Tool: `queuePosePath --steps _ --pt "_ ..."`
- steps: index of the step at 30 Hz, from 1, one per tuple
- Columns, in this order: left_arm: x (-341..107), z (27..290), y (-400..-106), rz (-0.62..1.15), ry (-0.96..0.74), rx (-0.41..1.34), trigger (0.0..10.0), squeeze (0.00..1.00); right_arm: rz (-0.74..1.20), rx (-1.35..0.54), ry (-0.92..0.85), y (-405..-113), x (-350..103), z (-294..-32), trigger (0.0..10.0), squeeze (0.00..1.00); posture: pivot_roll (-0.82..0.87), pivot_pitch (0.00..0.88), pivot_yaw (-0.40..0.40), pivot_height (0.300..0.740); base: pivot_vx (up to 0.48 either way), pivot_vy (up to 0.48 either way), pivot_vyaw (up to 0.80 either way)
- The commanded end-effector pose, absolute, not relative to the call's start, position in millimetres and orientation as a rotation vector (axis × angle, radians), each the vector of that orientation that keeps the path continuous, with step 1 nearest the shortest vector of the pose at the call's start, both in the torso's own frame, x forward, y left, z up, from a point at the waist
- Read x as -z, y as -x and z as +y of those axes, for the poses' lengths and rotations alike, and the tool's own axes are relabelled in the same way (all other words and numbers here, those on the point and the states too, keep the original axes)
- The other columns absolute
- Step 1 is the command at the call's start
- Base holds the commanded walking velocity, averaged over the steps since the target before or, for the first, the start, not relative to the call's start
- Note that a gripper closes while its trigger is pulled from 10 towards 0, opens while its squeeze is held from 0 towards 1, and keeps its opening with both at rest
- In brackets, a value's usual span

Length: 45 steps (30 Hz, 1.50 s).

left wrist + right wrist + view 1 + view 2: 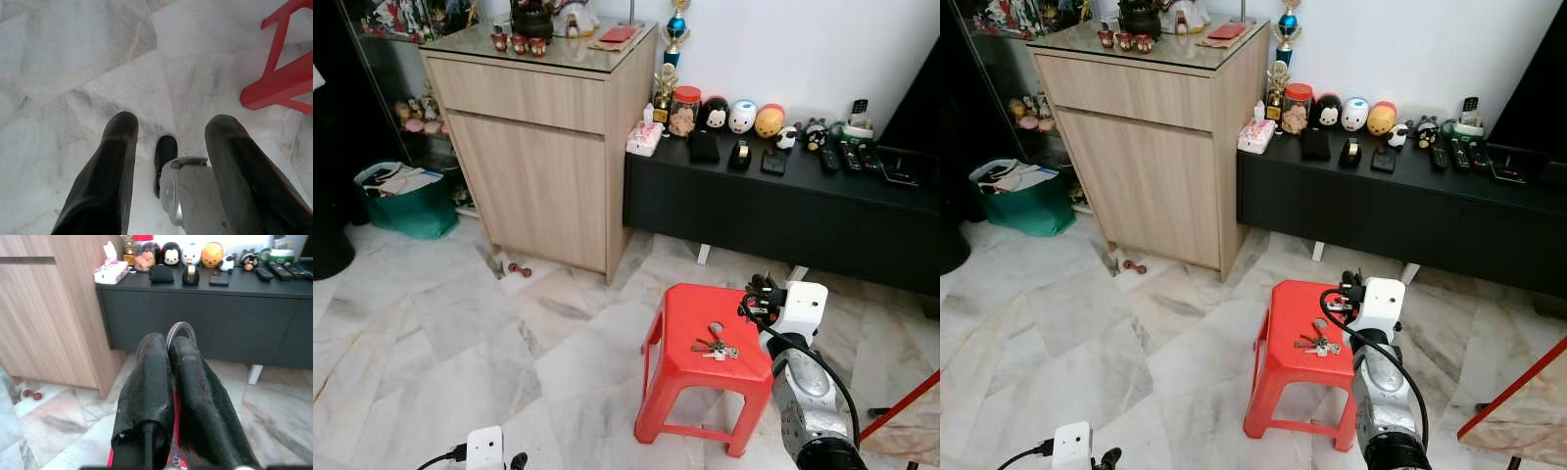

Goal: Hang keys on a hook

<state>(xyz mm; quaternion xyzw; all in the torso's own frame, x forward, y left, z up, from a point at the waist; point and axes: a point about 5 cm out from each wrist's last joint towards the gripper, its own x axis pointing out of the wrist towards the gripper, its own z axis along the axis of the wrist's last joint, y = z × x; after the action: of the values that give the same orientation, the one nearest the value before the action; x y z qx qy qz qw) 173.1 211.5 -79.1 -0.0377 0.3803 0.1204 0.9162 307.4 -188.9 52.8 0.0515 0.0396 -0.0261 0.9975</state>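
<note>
A bunch of keys (715, 349) lies flat on the seat of a red plastic stool (680, 313). My right gripper (759, 291) hovers over the stool's far right corner, up and to the right of the bunch and apart from it. Its fingers (156, 362) are pressed together and point at the black cabinet. A silver ring (181, 326) sticks out from between their tips. My left gripper (168, 122) hangs low over the marble floor, open, with nothing between its fingers.
A tall wooden cabinet (538, 166) stands at the back left, and a low black cabinet (773, 211) with figurines and remotes runs along the wall behind the stool. A green bag (406, 201) sits at far left. A red bar (901, 406) crosses at right.
</note>
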Motion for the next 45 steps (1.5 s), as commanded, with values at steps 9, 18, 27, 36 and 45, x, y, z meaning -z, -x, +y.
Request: queuePosePath --steps 9,18,27,36,45 --pt "80.1 209.1 -172.7 0.795 0.066 -0.212 10.0 0.0 0.077 0.075 -0.093 -310.4 -55.0 -191.7 10.0 0.0 0.03 0.0 -0.057 0.74 0.0 -0.241 0.0" --pt "80.4 209.4 -172.1 0.8 0.059 -0.198 10.0 0.0 0.086 0.094 -0.091 -310.0 -53.3 -192.5 10.0 0.0 0.02 0.0 -0.046 0.74 0.0 -0.277 0.0" --pt "80.5 208.6 -172.4 0.804 0.053 -0.185 10.0 0.0 0.137 0.145 -0.116 -304.6 -42.7 -198.7 10.0 0.0 0.03 0.0 -0.042 0.74 0.0 -0.289 0.0" --pt "80.1 208.1 -173.9 0.805 0.052 -0.181 10.0 0.0 0.485 0.19 -0.075 -244.6 27.7 -215.9 10.0 0.0 0.02 0.0 -0.038 0.74 0.0 -0.292 0.0" --pt "80.8 209.8 -172.1 0.814 0.047 -0.184 10.0 0.0 0.505 0.259 -0.096 -234.0 34.9 -220.8 10.0 0.0 0.02 0.0 -0.034 0.74 0.0 -0.291 0.0"
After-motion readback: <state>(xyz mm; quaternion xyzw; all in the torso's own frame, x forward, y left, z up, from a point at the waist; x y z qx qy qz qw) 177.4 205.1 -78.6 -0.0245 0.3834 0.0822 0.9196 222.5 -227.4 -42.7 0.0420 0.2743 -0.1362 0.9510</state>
